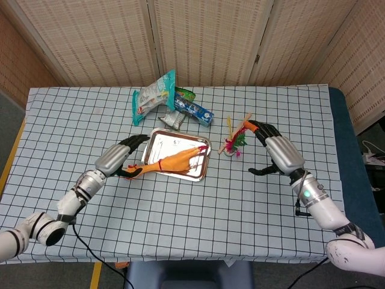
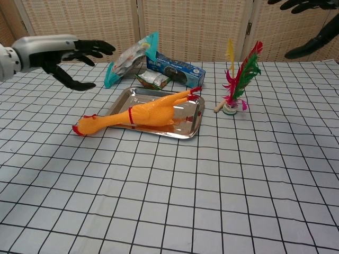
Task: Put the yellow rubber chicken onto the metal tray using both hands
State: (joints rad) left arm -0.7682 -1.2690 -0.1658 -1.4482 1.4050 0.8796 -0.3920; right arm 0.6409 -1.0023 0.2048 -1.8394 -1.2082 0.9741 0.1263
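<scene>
The yellow rubber chicken (image 2: 140,114) (image 1: 171,162) lies across the metal tray (image 2: 185,128) (image 1: 170,140), its body and red feet on the tray, its head and neck hanging over the tray's left edge onto the cloth. My left hand (image 2: 63,50) (image 1: 120,158) hovers open above and to the left of the chicken's head, holding nothing. To the right of the tray, raised clear of the table, my right hand (image 1: 278,153) (image 2: 310,21) is open and empty, its black thumb spread.
A feather shuttlecock (image 2: 235,79) (image 1: 233,141) stands just right of the tray. Behind the tray lie a teal snack bag (image 2: 130,58), a blue box (image 2: 175,67) and a small foil packet (image 2: 152,79). A checked cloth covers the table.
</scene>
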